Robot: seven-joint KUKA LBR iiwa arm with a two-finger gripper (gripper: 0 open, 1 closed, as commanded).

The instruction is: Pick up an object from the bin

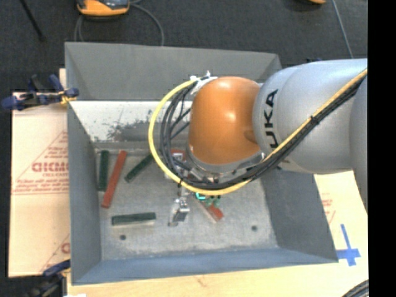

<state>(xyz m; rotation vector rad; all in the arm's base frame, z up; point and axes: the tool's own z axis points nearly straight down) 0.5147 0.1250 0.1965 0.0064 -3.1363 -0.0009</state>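
Gripper (180,211) sits low near the middle of the bin (83,190), a short red stick (214,213) just beside it, a dark green bar (133,219) nearby; grip state cannot be told.

I see a dark green bar (133,219) left of the end effector (180,213), a red stick (114,178) and green stick (101,169) beyond.

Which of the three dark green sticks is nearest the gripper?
The level green stick in the view's lower left, just left of the gripper. The leftmost green stick and slanted green stick lie farther up, flanking the red stick.
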